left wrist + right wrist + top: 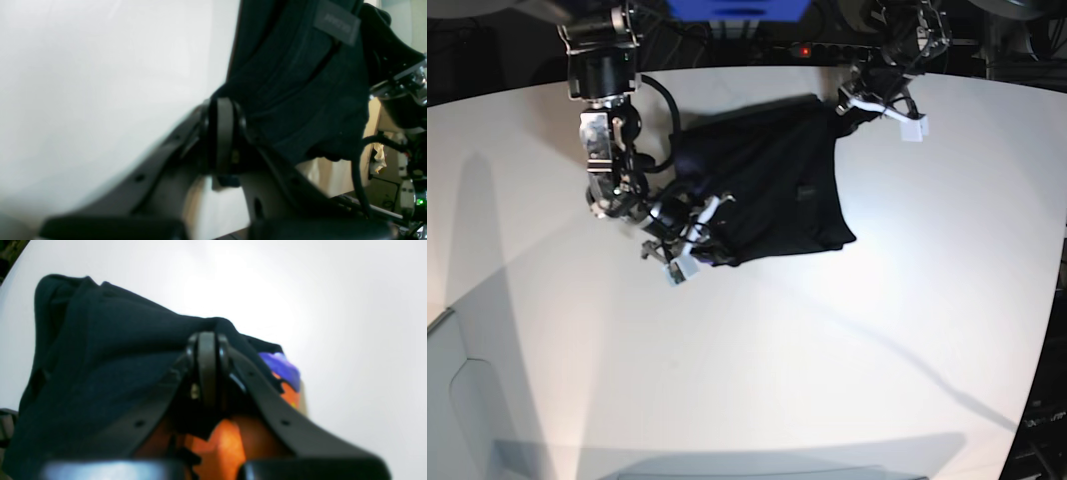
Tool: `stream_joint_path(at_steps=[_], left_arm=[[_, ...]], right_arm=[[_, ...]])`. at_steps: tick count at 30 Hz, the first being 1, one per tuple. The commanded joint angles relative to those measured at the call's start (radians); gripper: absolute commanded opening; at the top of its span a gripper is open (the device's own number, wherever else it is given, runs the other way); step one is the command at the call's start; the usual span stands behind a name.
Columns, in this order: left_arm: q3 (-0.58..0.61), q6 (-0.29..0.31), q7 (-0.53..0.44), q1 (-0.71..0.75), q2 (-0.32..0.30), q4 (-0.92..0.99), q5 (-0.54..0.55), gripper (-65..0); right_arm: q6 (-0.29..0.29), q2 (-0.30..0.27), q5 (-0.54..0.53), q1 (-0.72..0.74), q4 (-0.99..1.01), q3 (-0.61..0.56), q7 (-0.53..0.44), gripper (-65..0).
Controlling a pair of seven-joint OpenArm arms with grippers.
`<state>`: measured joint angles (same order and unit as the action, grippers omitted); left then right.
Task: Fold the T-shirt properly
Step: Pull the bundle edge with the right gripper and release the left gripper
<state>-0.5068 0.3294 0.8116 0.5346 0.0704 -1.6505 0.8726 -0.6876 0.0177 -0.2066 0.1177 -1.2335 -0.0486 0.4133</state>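
A broad white round-edged desk (847,340) carried the large printed black cloth T-shirt (772,190), crumpled and stretched diagonally between both arms, far-right to near-left. Purple-and-orange print (283,373) showed beneath. The right hand (697,232) and left hand (852,105) were each clamped tight on cloth.

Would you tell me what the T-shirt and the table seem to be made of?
T-shirt: soft knit cloth, matte black; it drapes and creases, and fine ribbing shows in the left wrist view. Table: smooth white hard surface, probably laminate or painted board; faint sheen, crisp shadows.
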Motion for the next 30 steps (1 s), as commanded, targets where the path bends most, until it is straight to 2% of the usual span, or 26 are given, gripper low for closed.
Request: stream_joint_path(at_steps=[1,5,9,14,18,24,30], left_arm=[[0.0,-0.009,0.01,0.009,0.001,-0.007,-0.02,-65.0],[0.0,-0.009,0.016,0.003,0.001,-0.024,-0.019,-64.6],[0.0,-0.009,0.018,0.009,0.002,-0.126,-0.019,-64.5],[0.0,-0.011,0.019,0.014,0.006,-0.228,-0.019,-64.5],[0.0,-0.011,0.019,0.026,0.007,-0.251,-0.019,-64.5],[0.0,-0.011,0.019,0.072,0.007,-0.251,-0.008,-64.7],[0.0,-0.011,0.019,0.123,-0.001,-0.245,0.081,-64.5]], right_arm=[[-0.011,-0.002,0.009,0.01,-0.016,0.002,-0.003,-65.0],[-0.011,-0.002,0.002,0.0,-0.125,0.04,0.0,-65.0],[-0.011,0.005,0.003,-0.04,-0.292,0.075,0.008,-65.0],[-0.011,0.003,0.005,-0.122,-0.464,0.08,0.095,-65.0],[-0.011,0.0,0.005,-0.22,-0.575,0.075,0.108,-65.0],[-0.011,-0.002,0.006,-0.338,-0.589,0.072,0.097,-65.0],[-0.011,-0.002,0.006,-0.356,-0.532,0.071,0.097,-65.0]])
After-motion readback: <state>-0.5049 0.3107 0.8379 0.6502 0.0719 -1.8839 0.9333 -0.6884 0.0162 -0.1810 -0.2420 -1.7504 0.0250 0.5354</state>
